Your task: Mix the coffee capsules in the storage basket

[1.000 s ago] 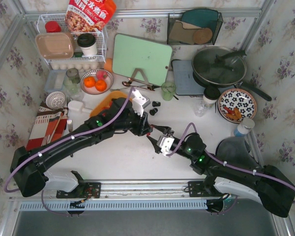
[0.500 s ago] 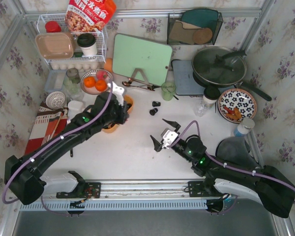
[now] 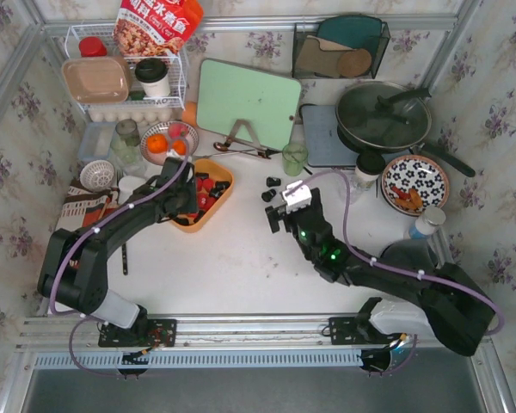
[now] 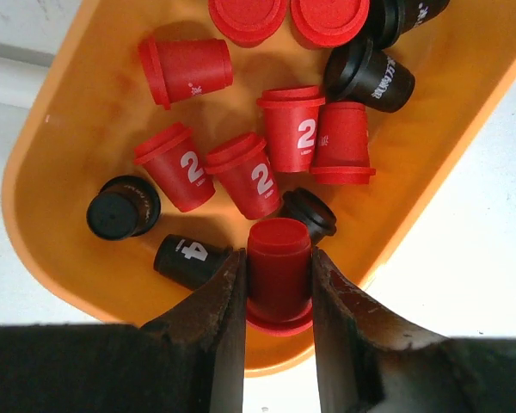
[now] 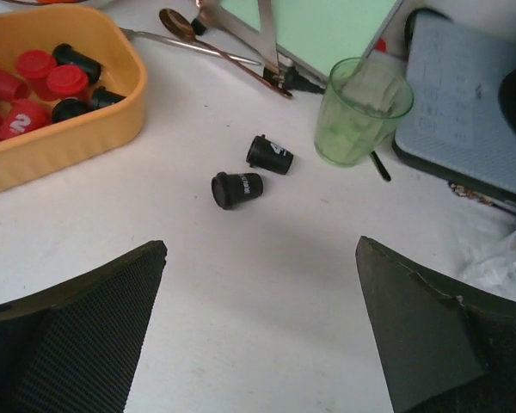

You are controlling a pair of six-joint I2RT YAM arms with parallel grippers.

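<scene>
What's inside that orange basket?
The storage basket holds loose coffee capsules, red and black, lying jumbled. The left gripper pinches one red capsule. Its fingers hide the basket's near end.

Wht "2" on 3 red capsules, "4" on 1 blk capsule.

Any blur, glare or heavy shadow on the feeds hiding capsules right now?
Left wrist: sharp, no glare; the red capsule in the left hand and the white 2s in the basket read clearly. Right wrist: two black capsules on the table crisp; the open right hand sits dark in the bottom corners. Top: evenly lit, basket contents tiny.
</scene>
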